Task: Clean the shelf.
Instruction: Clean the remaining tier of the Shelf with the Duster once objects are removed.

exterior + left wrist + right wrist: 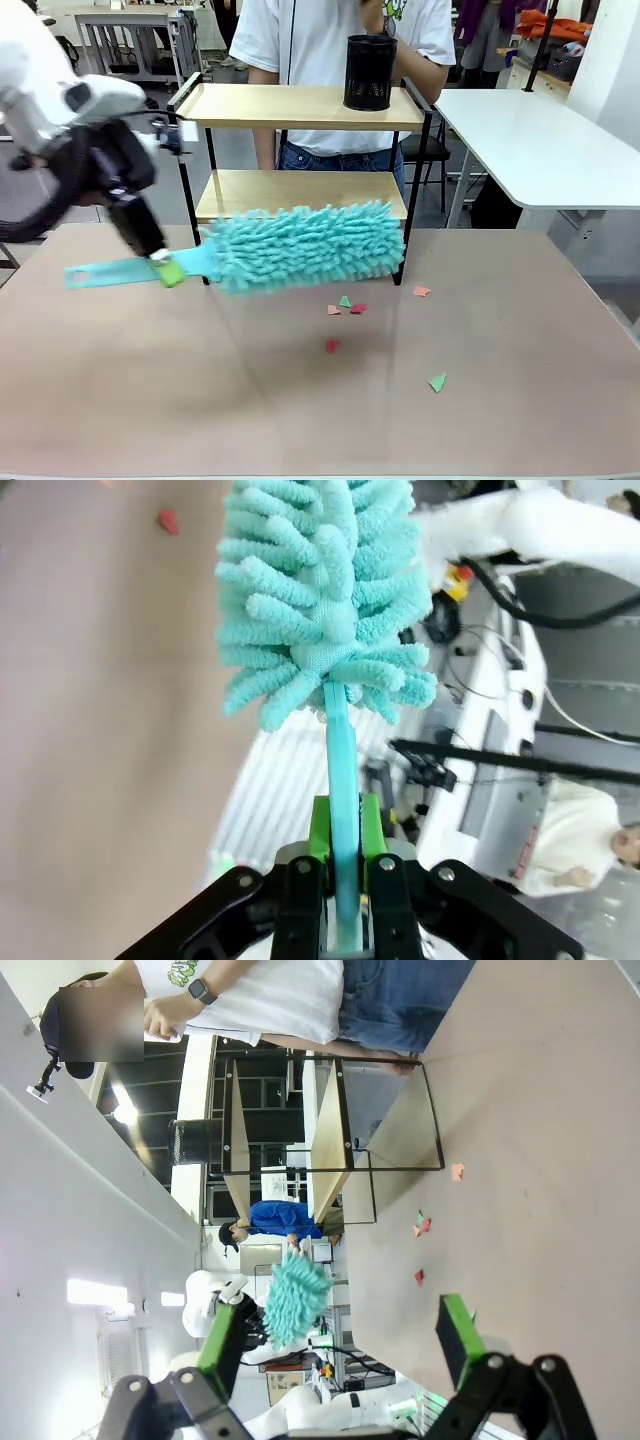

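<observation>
The shelf stands at the table's far middle, two light wooden boards in a thin black frame; the right wrist view shows the shelf turned sideways. A fluffy teal duster hangs in the air in front of the lower board, its flat handle running out to the left. My left gripper is shut on that handle, and in its own view the green pads clamp the duster handle. My right gripper hangs open above the table with nothing between its fingers.
A black mesh cup stands on the top board's right side. Small red and green paper scraps lie on the table in front of the shelf. A person stands behind the shelf. A white table is at the far right.
</observation>
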`<state>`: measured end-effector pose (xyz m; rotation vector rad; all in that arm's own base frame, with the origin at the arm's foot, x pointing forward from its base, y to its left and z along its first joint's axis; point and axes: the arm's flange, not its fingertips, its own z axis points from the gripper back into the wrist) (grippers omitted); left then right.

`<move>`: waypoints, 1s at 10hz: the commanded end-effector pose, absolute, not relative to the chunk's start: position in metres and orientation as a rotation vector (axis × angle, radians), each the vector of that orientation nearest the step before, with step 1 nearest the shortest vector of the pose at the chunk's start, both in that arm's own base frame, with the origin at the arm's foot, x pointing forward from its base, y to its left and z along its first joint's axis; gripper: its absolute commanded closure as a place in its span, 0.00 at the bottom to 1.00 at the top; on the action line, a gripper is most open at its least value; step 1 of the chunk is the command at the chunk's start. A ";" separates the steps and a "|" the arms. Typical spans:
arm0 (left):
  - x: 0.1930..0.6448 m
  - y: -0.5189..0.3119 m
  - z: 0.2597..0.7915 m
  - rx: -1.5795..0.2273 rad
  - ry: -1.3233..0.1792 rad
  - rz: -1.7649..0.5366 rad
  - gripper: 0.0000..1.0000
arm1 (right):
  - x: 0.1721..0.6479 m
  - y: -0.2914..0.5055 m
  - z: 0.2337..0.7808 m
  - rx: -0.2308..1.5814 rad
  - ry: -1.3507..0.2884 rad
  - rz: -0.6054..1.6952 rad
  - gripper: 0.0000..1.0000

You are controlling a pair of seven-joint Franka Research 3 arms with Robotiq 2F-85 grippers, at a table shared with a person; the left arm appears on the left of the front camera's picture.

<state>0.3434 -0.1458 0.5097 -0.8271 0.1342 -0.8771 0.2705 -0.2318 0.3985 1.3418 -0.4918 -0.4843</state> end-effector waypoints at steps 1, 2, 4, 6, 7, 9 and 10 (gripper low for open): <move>0.299 -0.055 0.536 -0.919 0.155 -0.897 0.88 | 0.270 -0.232 0.400 1.345 -0.500 -0.469 0.00; 0.282 -0.005 0.545 -0.995 0.089 -0.817 0.88 | 0.270 -0.232 0.400 1.345 -0.500 -0.469 0.00; 0.270 0.073 0.541 -1.130 -0.033 -0.606 0.88 | 0.270 -0.232 0.400 1.345 -0.500 -0.469 0.00; 0.253 0.144 0.513 -1.261 -0.199 -0.333 0.88 | 0.270 -0.232 0.400 1.345 -0.500 -0.469 0.00; 0.250 0.178 0.497 -1.328 -0.245 -0.202 0.88 | 0.270 -0.232 0.400 1.345 -0.500 -0.469 0.00; 0.263 0.212 0.467 -1.459 -0.285 -0.001 0.88 | 0.270 -0.232 0.400 1.345 -0.500 -0.469 0.00; 0.269 0.215 0.457 -1.447 -0.310 0.099 0.88 | 0.270 -0.232 0.400 1.345 -0.500 -0.469 0.00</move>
